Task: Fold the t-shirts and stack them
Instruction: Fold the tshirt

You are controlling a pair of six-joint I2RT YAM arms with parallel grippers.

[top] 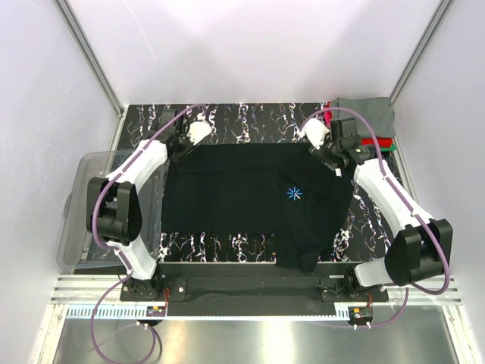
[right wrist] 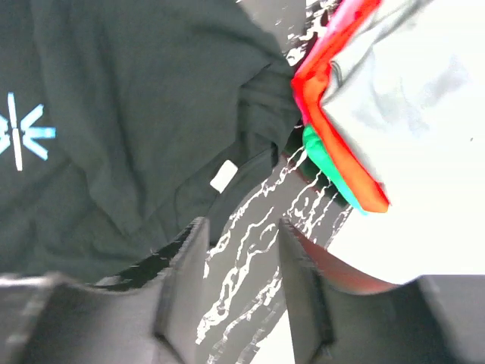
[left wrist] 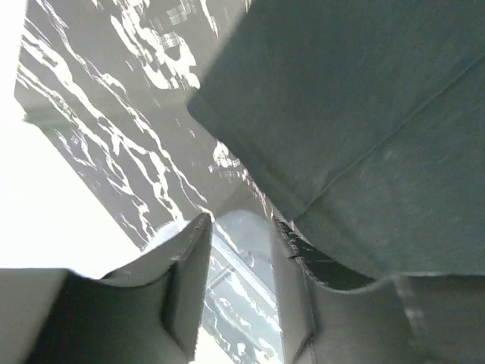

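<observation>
Both arms are out at the far edge of the black shirt (top: 242, 193), which lies spread flat across the middle of the table (top: 250, 117). Your left gripper (left wrist: 239, 227) is at the far left corner, fingers apart with only marbled tabletop between them. The hem sits just beside them, not in them. The right gripper (right wrist: 241, 227) is the same: jaws parted and empty, with the collar and its white tag (right wrist: 223, 176) just off to one side. So neither one is holding anything.

Watch the right side. The stack (top: 367, 117), grey on top of red and green, sits in the far right corner close to that wrist, and a wide swing could knock it askew. If you close here without shifting onto the cloth, you'll likely pinch bare table, or catch one layer so the fold drags crooked.

At the near right, part of the shirt droops over the table's front edge, and pulling on the far edge may slide it or bunch it up around the logo (top: 294, 192). The clear bin (top: 83, 189) crowds your left elbow too.
</observation>
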